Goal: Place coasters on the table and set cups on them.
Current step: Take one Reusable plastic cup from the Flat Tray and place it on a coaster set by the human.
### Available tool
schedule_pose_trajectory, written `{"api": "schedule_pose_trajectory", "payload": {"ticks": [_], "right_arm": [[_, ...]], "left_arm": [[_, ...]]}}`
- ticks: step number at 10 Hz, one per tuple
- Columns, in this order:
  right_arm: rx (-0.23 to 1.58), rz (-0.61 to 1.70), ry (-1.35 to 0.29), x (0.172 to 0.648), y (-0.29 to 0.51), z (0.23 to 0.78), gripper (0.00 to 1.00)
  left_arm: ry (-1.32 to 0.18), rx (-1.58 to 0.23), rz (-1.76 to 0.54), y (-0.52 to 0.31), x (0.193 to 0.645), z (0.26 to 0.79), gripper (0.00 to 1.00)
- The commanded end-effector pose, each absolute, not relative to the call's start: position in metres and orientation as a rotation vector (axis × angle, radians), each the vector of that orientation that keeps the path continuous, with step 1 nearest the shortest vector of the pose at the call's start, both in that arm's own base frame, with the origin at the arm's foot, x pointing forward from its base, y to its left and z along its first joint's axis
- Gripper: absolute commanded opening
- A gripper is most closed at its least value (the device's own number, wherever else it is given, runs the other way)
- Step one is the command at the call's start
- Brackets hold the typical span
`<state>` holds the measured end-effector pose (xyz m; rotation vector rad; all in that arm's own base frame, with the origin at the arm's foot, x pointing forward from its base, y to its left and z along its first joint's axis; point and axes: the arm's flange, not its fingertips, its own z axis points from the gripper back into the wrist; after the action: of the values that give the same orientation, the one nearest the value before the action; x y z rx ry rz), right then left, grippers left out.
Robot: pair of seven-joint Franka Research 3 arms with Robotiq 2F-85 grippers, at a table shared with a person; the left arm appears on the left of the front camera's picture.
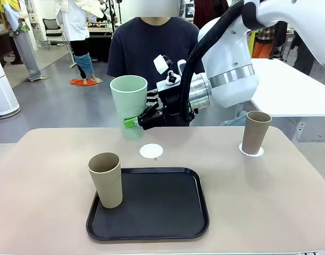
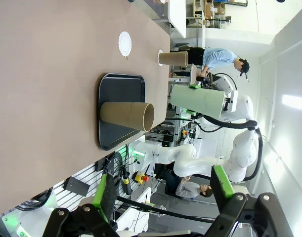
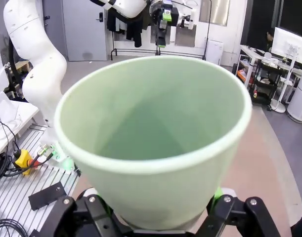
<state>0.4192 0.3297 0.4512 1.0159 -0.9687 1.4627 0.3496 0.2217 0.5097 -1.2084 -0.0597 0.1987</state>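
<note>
— Cups, item by item?
— Green cup [image 1: 128, 98]: upright, lifted over the far side of the table [image 1: 258, 202], just behind the bare coaster [image 1: 151, 151]. First tan cup [image 1: 256, 132]: standing on the second coaster [image 1: 243, 150], far right. Second tan cup [image 1: 106, 179]: on the left edge of the black tray [image 1: 162, 212].
— Grippers?
— Right gripper [image 1: 134, 121]: fingers closed against the green cup's sides near its base. Left gripper [image 2: 164, 190]: fingers spread wide, nothing between them, off the table.
</note>
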Motion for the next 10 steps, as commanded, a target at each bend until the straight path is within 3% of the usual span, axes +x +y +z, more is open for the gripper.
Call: {"api": "schedule_pose_trajectory", "payload": {"ticks": [1,10], "right_arm": [[1.008,1.417,-0.940,0.424,0.323,0.427,0.79],[0.959,1.387,-0.969,0.547,0.315,0.367,0.79]], "left_arm": [[-0.081,-1.214,0.203,0.222,0.350,0.511,1.00],[-0.081,-1.214,0.203,0.222,0.350,0.511,1.00]]}}
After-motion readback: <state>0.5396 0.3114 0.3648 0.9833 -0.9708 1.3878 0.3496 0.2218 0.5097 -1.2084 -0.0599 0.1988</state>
